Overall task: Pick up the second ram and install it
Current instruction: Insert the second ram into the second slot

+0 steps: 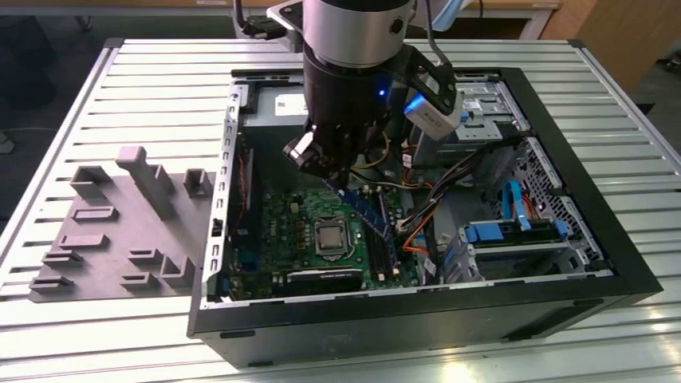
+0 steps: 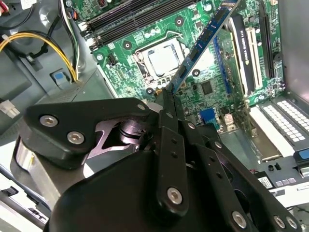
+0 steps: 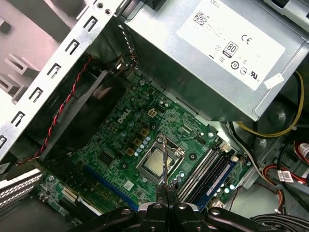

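My gripper (image 1: 332,174) hangs inside the open computer case (image 1: 596,239), above the green motherboard (image 1: 287,231). Its fingers (image 2: 166,121) are shut on the second ram (image 2: 205,41), a long dark-blue stick with black chips that slants out from the fingertips over the board. In the exterior view the second ram (image 1: 368,211) points down toward the black memory slots (image 1: 391,209), still above them. In the first wrist view the second ram (image 3: 164,162) shows edge-on over the processor socket (image 3: 155,163), beside the memory slots (image 3: 210,169).
A grey moulded holder tray (image 1: 117,231) lies on the slatted table at the exterior view's left. The grey power-supply box (image 3: 207,53) fills one end of the case. Yellow and orange cables (image 1: 420,215) and blue drive bays (image 1: 511,235) crowd the exterior view's right side.
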Robot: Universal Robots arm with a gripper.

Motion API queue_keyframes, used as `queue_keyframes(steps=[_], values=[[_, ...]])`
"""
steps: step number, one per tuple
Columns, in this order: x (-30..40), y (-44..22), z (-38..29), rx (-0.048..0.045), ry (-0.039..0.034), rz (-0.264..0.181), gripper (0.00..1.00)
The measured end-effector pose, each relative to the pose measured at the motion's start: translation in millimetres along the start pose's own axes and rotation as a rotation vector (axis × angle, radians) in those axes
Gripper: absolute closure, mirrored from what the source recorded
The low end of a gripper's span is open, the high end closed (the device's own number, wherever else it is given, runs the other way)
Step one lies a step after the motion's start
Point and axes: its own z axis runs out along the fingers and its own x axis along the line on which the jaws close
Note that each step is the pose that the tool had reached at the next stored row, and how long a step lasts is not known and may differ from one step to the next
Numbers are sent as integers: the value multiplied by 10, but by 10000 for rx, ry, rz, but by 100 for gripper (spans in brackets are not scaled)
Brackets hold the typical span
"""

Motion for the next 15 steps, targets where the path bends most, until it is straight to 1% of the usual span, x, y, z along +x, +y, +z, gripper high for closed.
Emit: queue_keyframes(steps=[15], values=[[0,0,0,-10,-22,790,89]])
